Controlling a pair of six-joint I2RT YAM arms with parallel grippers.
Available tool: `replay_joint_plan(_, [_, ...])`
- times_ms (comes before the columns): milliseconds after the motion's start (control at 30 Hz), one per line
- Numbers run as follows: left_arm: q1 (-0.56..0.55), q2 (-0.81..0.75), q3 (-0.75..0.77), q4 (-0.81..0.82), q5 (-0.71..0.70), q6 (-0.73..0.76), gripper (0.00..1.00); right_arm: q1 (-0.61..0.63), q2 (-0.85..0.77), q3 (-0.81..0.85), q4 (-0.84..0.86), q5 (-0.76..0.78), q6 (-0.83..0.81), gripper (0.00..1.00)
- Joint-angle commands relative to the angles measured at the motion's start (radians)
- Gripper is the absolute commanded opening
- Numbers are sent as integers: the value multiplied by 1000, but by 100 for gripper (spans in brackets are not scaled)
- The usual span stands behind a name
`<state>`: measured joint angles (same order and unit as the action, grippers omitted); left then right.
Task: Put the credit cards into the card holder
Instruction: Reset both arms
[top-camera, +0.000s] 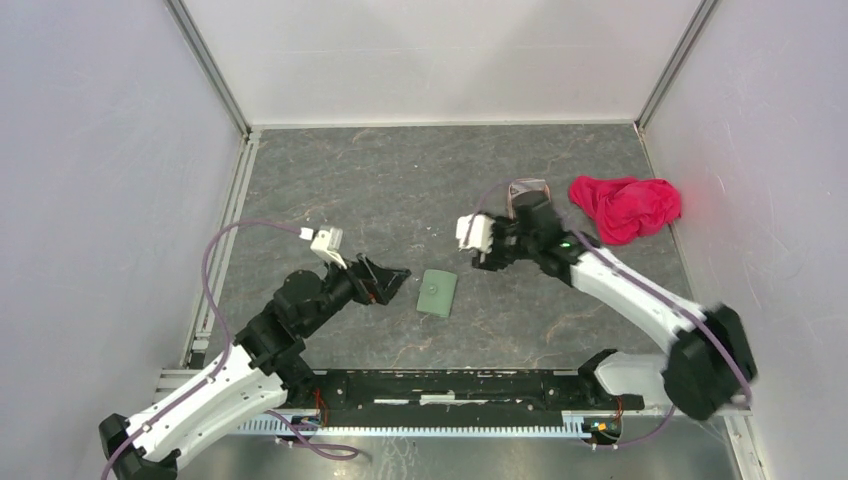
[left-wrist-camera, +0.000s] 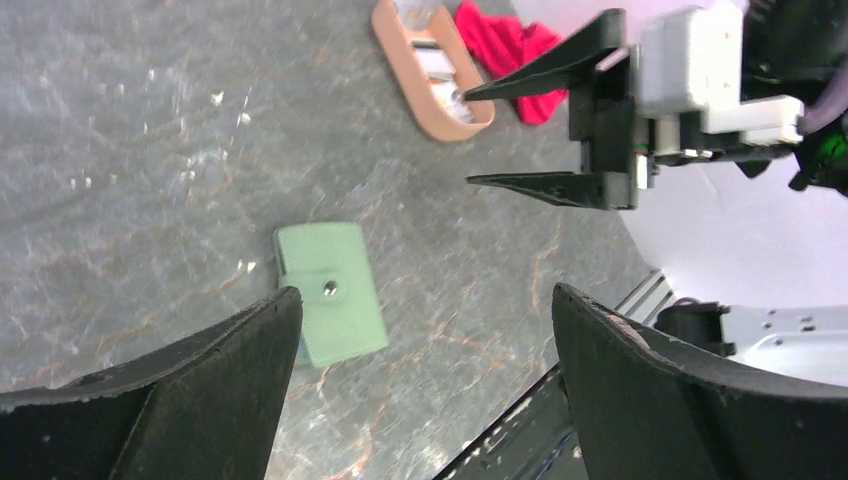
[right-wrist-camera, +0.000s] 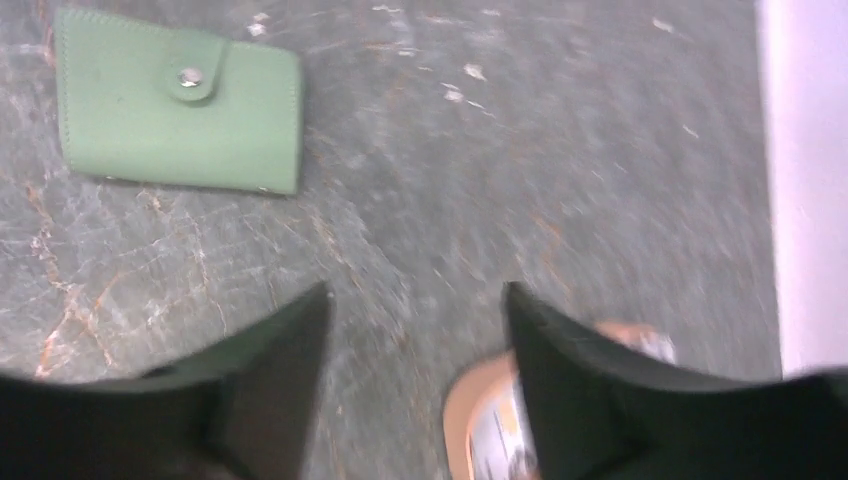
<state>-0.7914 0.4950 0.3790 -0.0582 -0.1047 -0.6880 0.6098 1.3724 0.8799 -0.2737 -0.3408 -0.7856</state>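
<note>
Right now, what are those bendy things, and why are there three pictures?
Those are a robot's left arm and right arm, bolted to a table. One picture looks down from above. The other two come from a camera on each wrist. Each arm ends in a two-finger tool. The left tool and the right tool are both open and hold nothing. On the table lie a shut green wallet, a red cloth and a tray with cards in it.
</note>
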Motion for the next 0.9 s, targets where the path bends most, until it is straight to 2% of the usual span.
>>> replay_joint_plan(0, [7,87,222,-71,-32,129,100,-183,-266,17,0,-80,11,83])
replay_joint_plan(67, [10,160,340,-140,-31,167,100,-303,-277,128,-87,-161,54,96])
replay_joint_plan(100, [12,196,395,-168,-31,186,100,-377,-287,158,-96,-233,99,98])
replay_joint_plan(167, [19,258,497,-216,-35,218,100,-506,-321,204,-69,-363,215,98])
replay_joint_plan(233, [33,309,594,-266,-34,242,100,-576,-345,243,1,-305,430,98])
replay_joint_plan(333, [59,355,687,-298,1,254,100,-587,-368,315,-6,-137,612,98])
replay_joint_plan(567, [64,376,721,-295,75,237,100,-592,-399,380,-44,-206,665,98])
replay_joint_plan(867, [64,311,679,-297,83,251,100,-599,-396,394,-37,-250,665,98])
